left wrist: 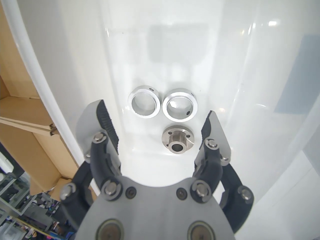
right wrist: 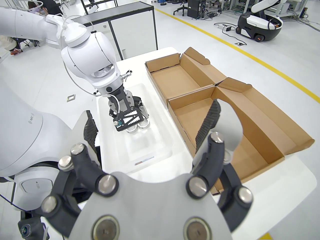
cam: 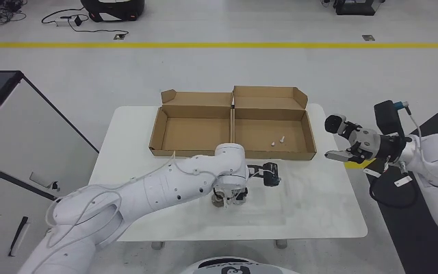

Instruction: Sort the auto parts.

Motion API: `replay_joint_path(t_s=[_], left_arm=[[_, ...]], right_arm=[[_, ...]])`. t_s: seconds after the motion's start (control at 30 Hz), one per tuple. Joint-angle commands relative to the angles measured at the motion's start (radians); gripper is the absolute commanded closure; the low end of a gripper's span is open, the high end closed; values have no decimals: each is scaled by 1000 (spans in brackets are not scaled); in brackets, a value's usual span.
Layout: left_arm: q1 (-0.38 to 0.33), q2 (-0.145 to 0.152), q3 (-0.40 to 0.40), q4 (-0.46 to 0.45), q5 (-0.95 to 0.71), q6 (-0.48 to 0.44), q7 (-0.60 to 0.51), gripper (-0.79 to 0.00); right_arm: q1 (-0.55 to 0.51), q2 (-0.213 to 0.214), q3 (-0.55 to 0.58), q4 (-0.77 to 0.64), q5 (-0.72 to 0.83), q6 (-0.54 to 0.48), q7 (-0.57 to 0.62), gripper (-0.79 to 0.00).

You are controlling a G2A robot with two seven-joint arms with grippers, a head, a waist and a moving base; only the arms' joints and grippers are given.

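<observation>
Light: bright, even, from overhead.
Glare: small hot spots on the white tray (left wrist: 272,23) (glossy wall).
Distortion: wrist views bow straight edges outward.

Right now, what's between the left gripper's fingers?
In the left wrist view, a flanged metal hub lies between the open left gripper's fingers, touching neither; two shaft collars lie just past it.

Open left hand (left wrist: 155,108) above parts in a white tray (left wrist: 175,51)

The fingers (left wrist: 103,116) are spread wide, ribbed pads facing inward. Two silver rings (left wrist: 145,115) lie flat side by side, very close together, on the tray floor. A darker flanged hub (left wrist: 178,141) sits just beside them, bore up, between the fingers. A cardboard box (left wrist: 20,116) stands past the tray's rim.
</observation>
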Motion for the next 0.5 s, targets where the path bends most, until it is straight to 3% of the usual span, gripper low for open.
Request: replay_joint_path(t_s=[0.0,0.47], left_arm=[[6,-1,-2,1,6,8,-11,-413],[40,-21,8,37,25,-24,-40,-305]], right_arm=[[0,0,0,0,0,0,0,-785],[0,0,0,0,0,0,0,-785]])
